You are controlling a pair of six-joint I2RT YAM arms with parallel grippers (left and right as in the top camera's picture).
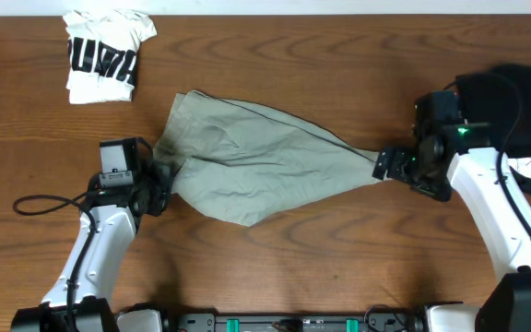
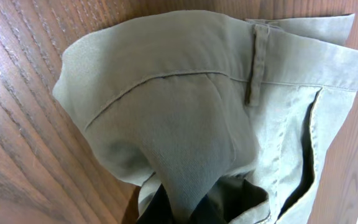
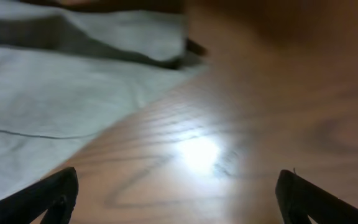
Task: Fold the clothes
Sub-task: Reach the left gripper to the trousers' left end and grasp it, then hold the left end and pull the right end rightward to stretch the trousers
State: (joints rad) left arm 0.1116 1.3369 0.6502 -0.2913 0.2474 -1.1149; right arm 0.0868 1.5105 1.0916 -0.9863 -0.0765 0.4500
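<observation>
Two-arm status | left claw [image 1: 162,171] pinching shorts [image 1: 256,171] | right claw [image 1: 387,164] spread, at shorts' other end

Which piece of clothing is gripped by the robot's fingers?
The large khaki shorts in the middle: the left fingers are shut on their left end. The small white printed shirt lies apart, untouched, at the back left.

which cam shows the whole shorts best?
Overhead: the shorts lie fully in frame, spread on the table. Left wrist shows only a bunched waistband part with a belt loop and pocket slit. Right wrist shows just a blurred fabric edge.
</observation>
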